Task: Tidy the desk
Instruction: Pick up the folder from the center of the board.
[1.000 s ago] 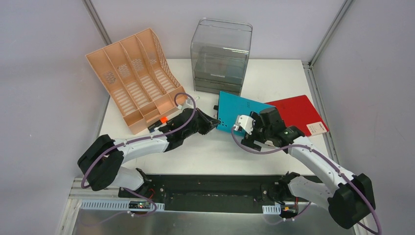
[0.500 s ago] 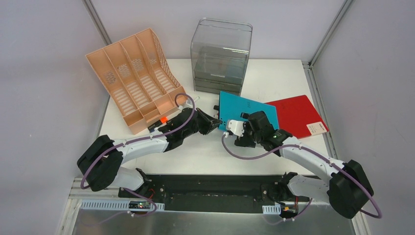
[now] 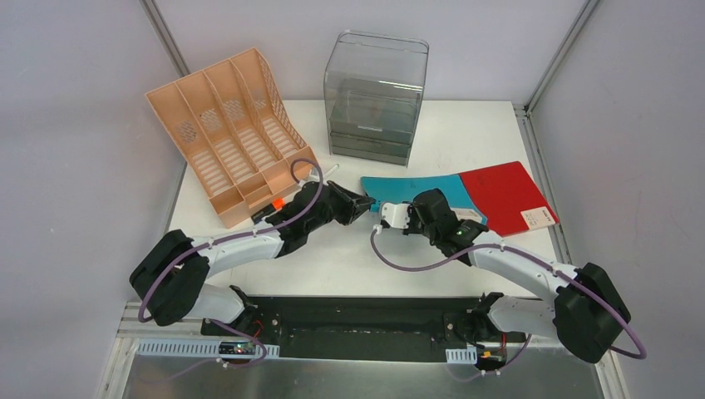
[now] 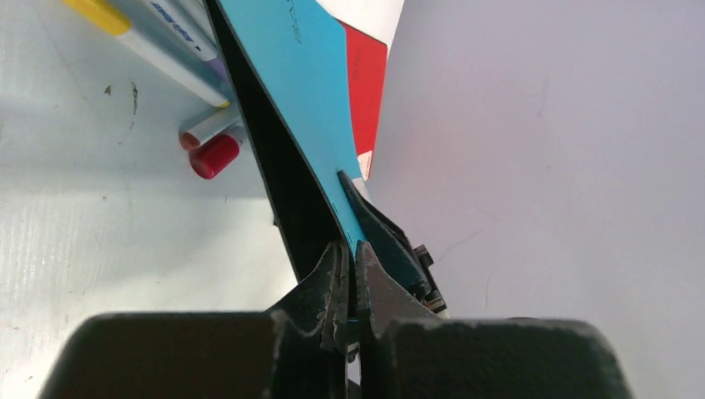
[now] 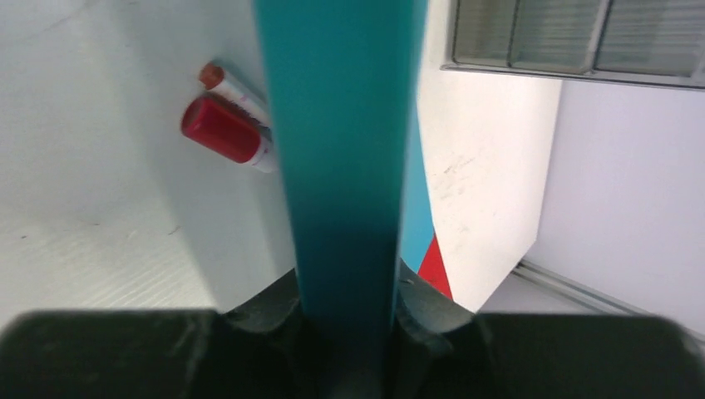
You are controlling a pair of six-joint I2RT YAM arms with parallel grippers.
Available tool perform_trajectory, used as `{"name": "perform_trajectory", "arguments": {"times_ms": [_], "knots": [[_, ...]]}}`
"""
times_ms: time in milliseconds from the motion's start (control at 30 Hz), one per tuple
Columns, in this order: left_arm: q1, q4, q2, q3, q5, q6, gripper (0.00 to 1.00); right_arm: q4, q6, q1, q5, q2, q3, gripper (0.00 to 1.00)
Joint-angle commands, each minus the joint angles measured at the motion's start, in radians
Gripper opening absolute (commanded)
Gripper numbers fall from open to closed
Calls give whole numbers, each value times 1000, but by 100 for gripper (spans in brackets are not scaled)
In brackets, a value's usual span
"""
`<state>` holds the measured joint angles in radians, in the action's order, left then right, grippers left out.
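One peach rack upper left, one clear drawer box top centre, on white desk filling mid-frame. Left gripper and right gripper both pinching one teal folder. One red folder near right edge. Bare desk lower centre.

Robotics laboratory test cell, marked by plain grey partition walls on aluminium posts, a white bench with left arm and right arm bolted at its black rail, and staged office props: file rack, drawer box, teal folder, red folder.
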<state>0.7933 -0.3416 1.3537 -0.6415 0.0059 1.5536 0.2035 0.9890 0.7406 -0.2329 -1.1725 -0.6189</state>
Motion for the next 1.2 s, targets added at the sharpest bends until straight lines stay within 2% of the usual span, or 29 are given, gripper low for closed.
{"name": "perform_trajectory", "arguments": {"times_ms": [0,67,233,433,600,667,767,1000,1167], "knots": [[-1,-65,-45,-1,32,-19,8,61,-101,-9,16,3,-48,6],[-1,-66,-48,-8,39,-46,22,81,-119,-19,34,15,-63,0],[-2,-66,-71,-26,43,-172,52,136,-124,-76,38,70,-95,0],[-5,-42,-174,-30,0,-479,78,209,-206,-179,193,172,-125,0],[-6,-10,-275,-22,18,-786,94,244,-259,-268,302,245,-147,0],[-6,13,-308,-14,19,-873,99,252,-282,-297,335,265,-158,0],[-6,28,-343,4,35,-979,99,268,-307,-333,368,283,-182,0],[-11,90,-370,-26,182,-1245,99,358,-317,-369,443,276,-300,0],[-18,113,-361,-59,200,-1329,99,463,-290,-376,499,225,-426,0]]}}
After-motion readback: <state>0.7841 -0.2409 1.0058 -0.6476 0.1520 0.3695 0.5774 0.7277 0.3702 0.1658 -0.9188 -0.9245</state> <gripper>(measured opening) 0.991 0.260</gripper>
